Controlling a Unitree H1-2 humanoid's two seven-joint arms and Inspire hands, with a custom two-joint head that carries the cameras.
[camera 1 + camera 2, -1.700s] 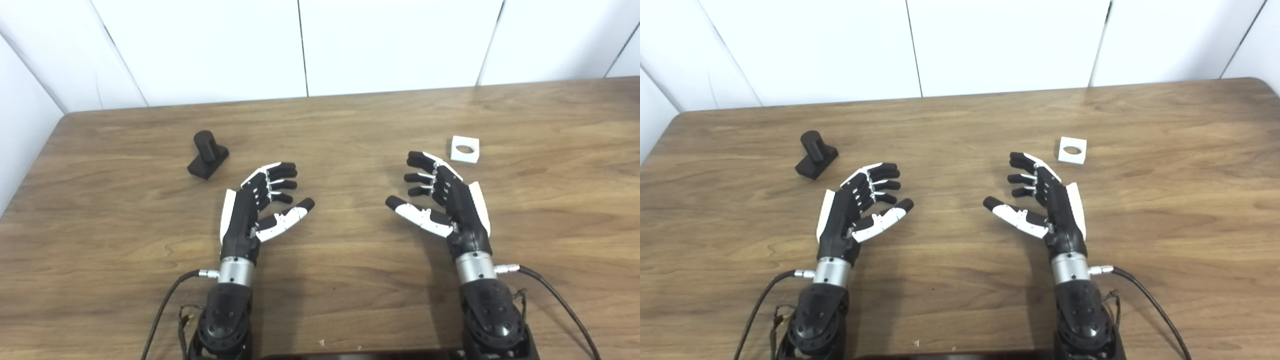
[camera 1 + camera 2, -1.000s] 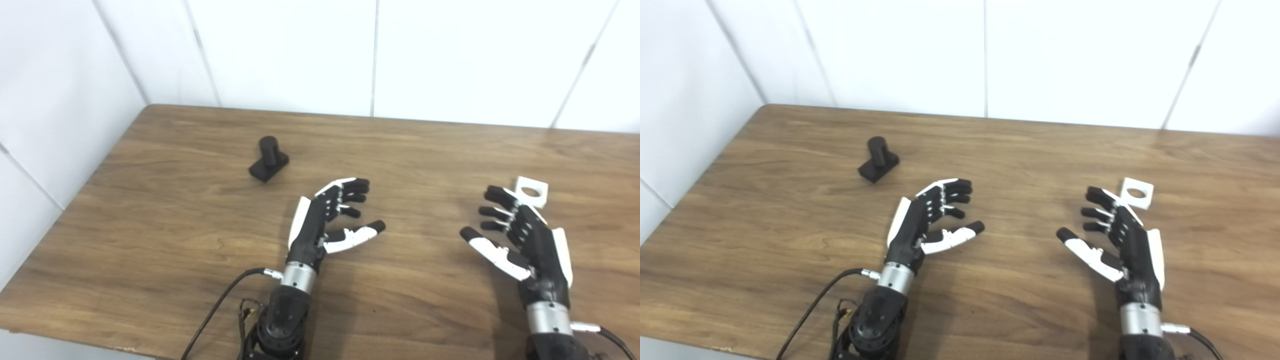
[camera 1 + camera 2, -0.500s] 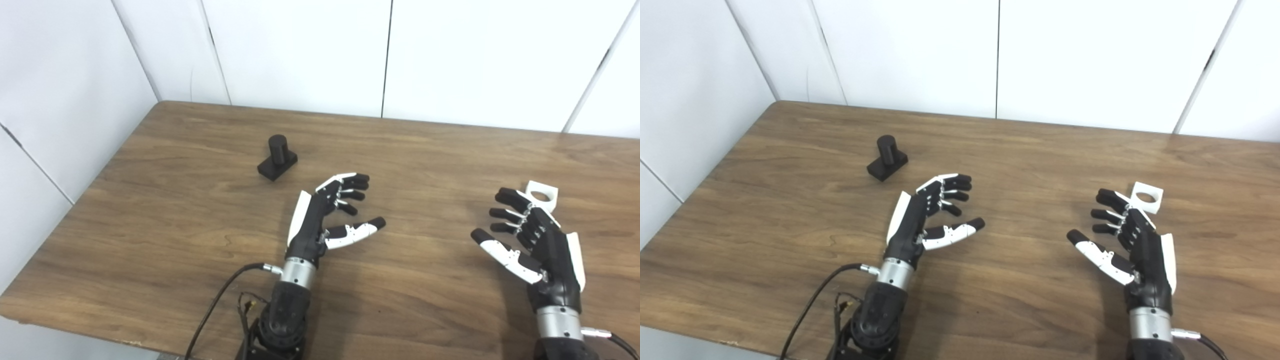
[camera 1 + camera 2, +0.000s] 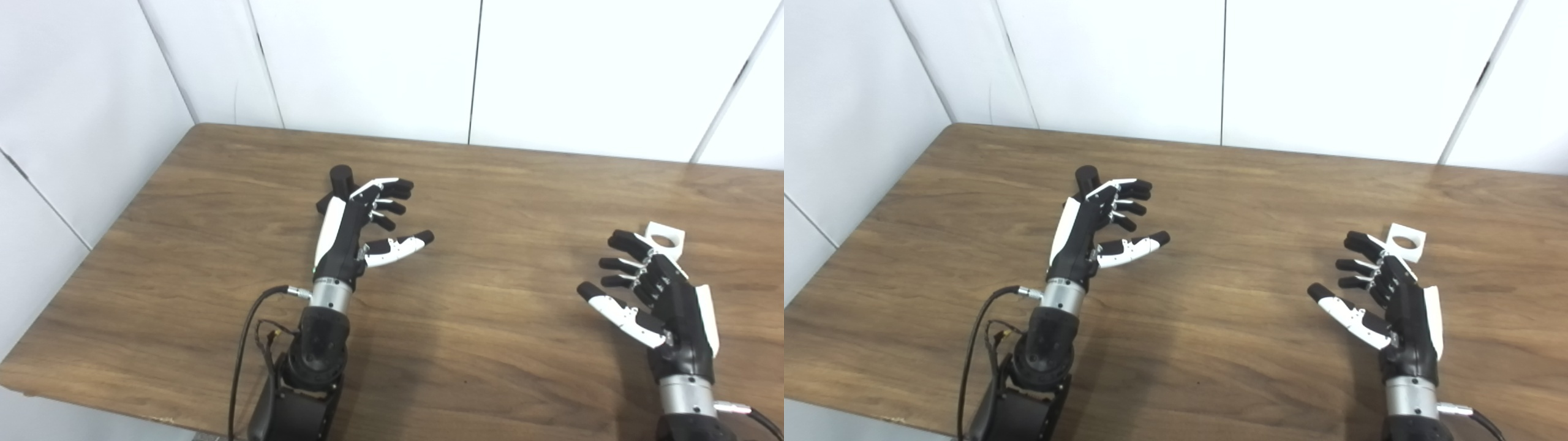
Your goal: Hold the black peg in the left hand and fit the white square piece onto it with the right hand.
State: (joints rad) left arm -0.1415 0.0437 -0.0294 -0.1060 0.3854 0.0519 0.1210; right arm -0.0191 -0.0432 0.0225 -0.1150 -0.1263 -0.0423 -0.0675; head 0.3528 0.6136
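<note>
While both hands hold nothing, the left hand (image 4: 358,229) has its fingers spread and a little curled, with the thumb stretched out to the right. This hand hovers over the left part of the table (image 4: 490,202), palm turned to the right. The peg (image 4: 340,179) stands just behind it, on its left side; only the round top and a small part of the black base show past the back of the hand, so I cannot tell if the hand touches the peg or not. A black cable (image 4: 974,343) runs from the left wrist down to the front edge.

On the other side, the right hand (image 4: 1390,300) is also wide, fingers apart and bent slightly, thumb pointing to the left. It is over the right part of the table, palm turned to the left. The white piece (image 4: 1406,242) lies flat on the wood just behind the fingertips, and its round hole faces up. From this angle the fingers partly cover its near left corner.

The two hands are well apart. Behind the table stands a white panel wall (image 4: 367,61).
</note>
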